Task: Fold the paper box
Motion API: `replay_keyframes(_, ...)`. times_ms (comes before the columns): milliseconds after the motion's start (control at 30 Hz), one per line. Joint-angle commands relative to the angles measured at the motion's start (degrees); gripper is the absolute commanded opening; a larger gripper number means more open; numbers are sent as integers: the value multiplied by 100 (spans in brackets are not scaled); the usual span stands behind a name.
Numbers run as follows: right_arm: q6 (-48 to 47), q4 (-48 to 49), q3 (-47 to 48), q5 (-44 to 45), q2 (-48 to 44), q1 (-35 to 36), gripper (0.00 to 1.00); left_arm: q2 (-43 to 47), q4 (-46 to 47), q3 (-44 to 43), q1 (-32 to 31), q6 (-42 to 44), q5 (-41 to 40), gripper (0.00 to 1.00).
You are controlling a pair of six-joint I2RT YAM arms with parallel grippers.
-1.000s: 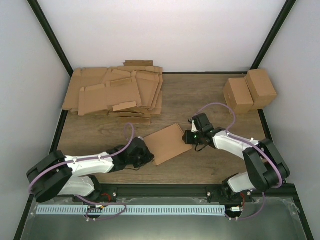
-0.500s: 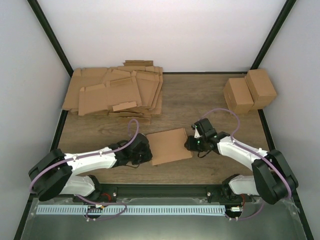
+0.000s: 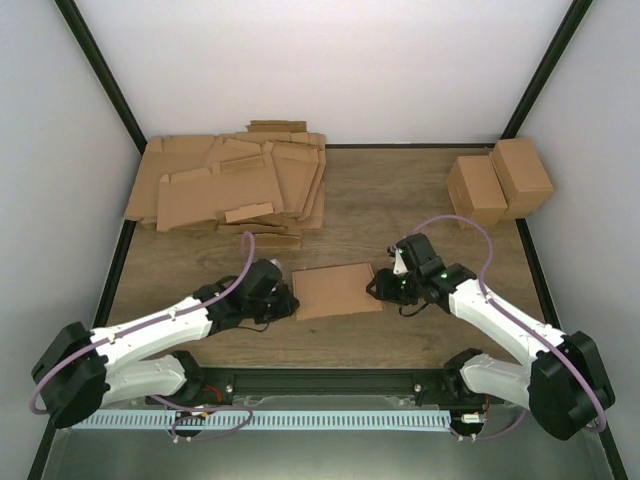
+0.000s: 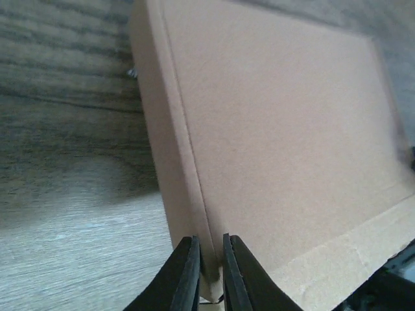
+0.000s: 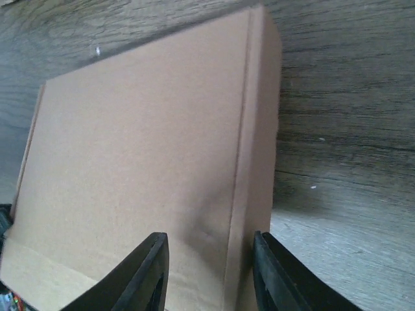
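Note:
The paper box (image 3: 337,291), a flat shallow brown carton, is tilted up from the wooden table between both arms, its long sides parallel to the near edge. My left gripper (image 3: 291,303) is at its left end. In the left wrist view the left gripper (image 4: 209,241) stands nearly shut, with the box's (image 4: 279,142) side-wall edge pinched between the fingers. My right gripper (image 3: 378,288) is at the right end. In the right wrist view it (image 5: 207,240) stands open, straddling the box's (image 5: 142,149) right edge: one finger is over the top face, the other beside the side wall.
A pile of flat die-cut cardboard sheets (image 3: 235,190) covers the back left of the table. Two small blocky cartons (image 3: 476,190) (image 3: 522,175) stand at the back right. A black rail (image 3: 330,380) runs along the near edge.
The box has turned from a diagonal lie to square with the table edge. The left arm has lifted its gripper. The right gripper's jaws have widened.

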State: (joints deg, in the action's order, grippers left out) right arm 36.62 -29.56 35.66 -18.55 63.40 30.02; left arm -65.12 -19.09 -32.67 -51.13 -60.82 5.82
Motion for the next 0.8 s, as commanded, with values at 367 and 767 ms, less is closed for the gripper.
replay_keyframes(367, 897, 330, 573, -1263, -375, 100, 55, 991, 371, -338, 285, -132, 615, 40)
replay_keyframes(767, 1862, 243, 806, -981, -442, 100, 71, 1221, 670, -218, 552, -577, 601, 53)
